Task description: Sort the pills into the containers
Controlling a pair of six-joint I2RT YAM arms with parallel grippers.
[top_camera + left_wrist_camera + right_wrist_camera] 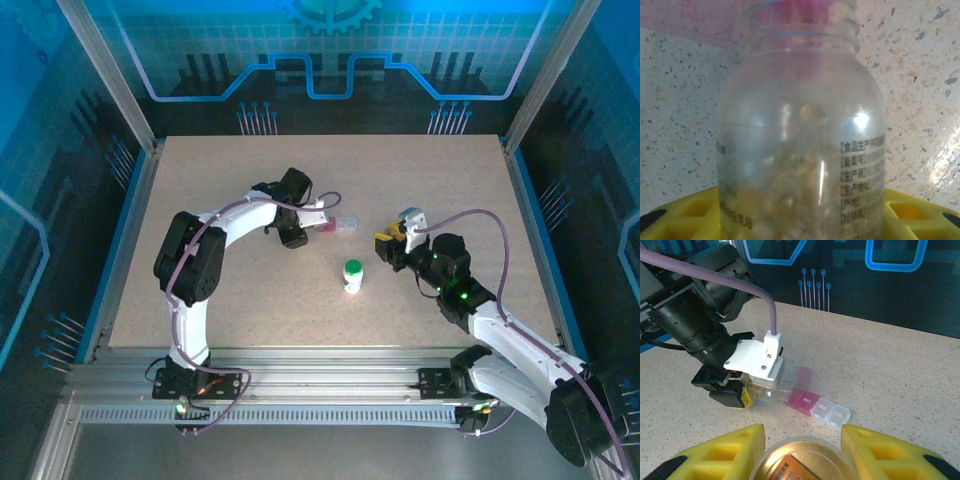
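Note:
My left gripper (303, 228) is shut on a clear bottle (800, 125) lying on its side, with pale yellowish pills (785, 200) inside. Its open mouth points into the pink end of the clear-and-pink pill box (822, 407), whose end lid (804, 376) stands up. The box (342, 224) lies just right of that gripper. My right gripper (802, 452) is shut on a round gold-faced lid (802, 460) with a pale rim, a little right of the box (388, 243). The white bottle with green cap (352, 275) stands upright, apart from both grippers.
The speckled tabletop (230, 180) is bare at the back and on the left. A blue rail and metal frame (130, 200) border it. The left arm's purple cable (767, 300) arches over its wrist.

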